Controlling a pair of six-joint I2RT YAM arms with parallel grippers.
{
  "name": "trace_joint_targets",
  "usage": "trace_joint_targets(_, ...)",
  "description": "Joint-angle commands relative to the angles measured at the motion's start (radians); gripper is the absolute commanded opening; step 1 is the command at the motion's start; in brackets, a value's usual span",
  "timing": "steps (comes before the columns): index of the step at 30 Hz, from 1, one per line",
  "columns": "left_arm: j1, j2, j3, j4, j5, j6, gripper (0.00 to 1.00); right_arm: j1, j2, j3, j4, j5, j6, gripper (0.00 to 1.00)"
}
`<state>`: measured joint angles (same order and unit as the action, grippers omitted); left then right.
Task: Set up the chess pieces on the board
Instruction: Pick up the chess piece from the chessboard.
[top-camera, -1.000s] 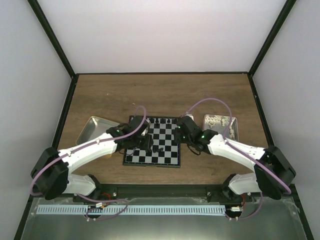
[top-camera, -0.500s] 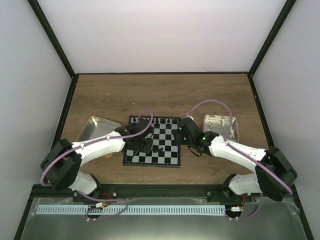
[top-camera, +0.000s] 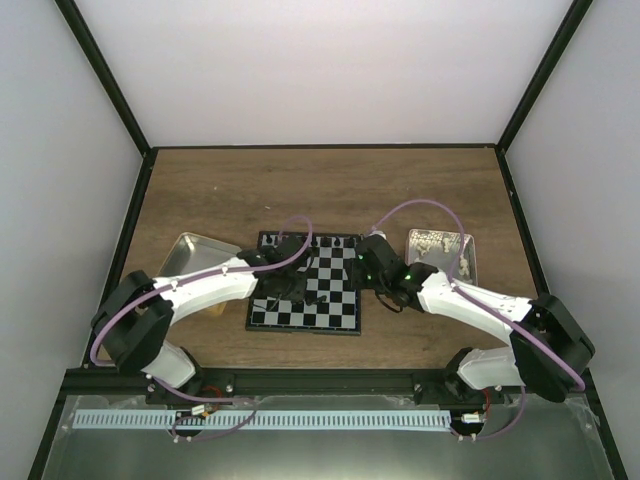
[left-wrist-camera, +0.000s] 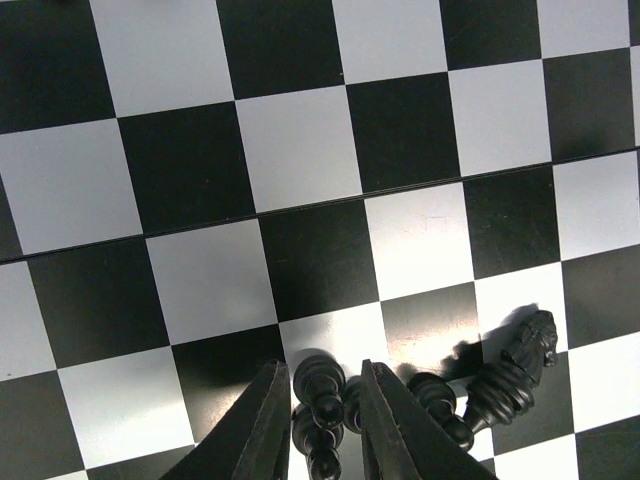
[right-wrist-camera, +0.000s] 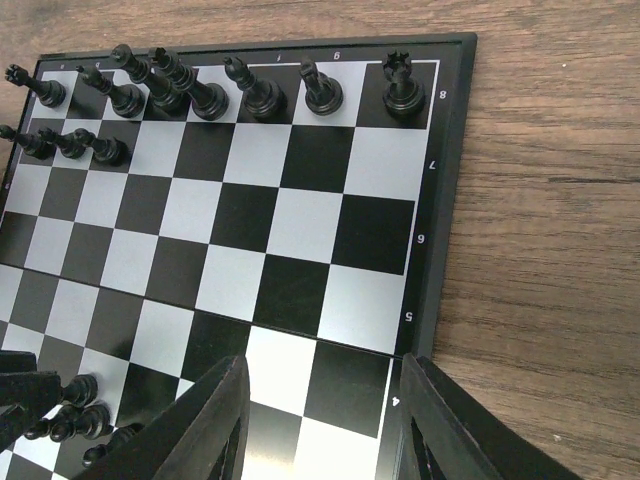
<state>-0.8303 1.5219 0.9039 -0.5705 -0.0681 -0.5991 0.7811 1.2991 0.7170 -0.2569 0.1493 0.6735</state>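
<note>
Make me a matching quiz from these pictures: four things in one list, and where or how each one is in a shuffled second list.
1 left fingers
2 right fingers
3 corner rook
4 right-side tray

A holds pale pieces
B upright on the board's back row
C flanking a black pawn
D spread apart, nothing between

Pairs: 1-C, 2-D, 3-B, 4-A

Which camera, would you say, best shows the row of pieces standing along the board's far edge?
The right wrist view: the row of pieces stands close and sharp along the edge of the board, each shape distinct. The top view shows only tiny dark specks; the left wrist view misses that row.
</note>
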Motion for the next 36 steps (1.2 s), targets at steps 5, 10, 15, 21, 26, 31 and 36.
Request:
trace_joint_targets(5,-0.004,0.021,0.033,-0.031,-0.03,0.013,0.2,-0.008,-0.011,-0.01,0.023,0.009,-0.008,0.43)
trace_joint_targets(10,-0.004,0.032,0.032,-0.029,-0.016,0.013,0.19,-0.008,-0.017,-0.011,0.021,0.012,-0.009,0.43)
trace_joint_targets(15,-0.004,0.032,0.033,-0.019,0.01,0.019,0.21,-0.008,-0.02,-0.011,0.021,0.013,-0.008,0.43)
trace_joint_targets(21,-0.006,0.048,0.032,-0.018,0.021,0.028,0.21,-0.008,-0.023,-0.013,0.022,0.013,-0.006,0.43)
trace_joint_targets(26,-0.008,0.043,0.037,-0.019,0.014,0.033,0.15,-0.008,-0.024,-0.017,0.024,0.012,-0.006,0.43)
trace_joint_targets(31,-0.007,0.024,0.056,-0.024,-0.048,0.038,0.1,-0.008,-0.027,-0.019,0.025,0.015,-0.006,0.43)
trace_joint_targets(36,-0.007,0.012,0.087,-0.026,-0.113,0.052,0.07,-0.007,-0.039,-0.024,0.026,0.022,-0.005,0.43)
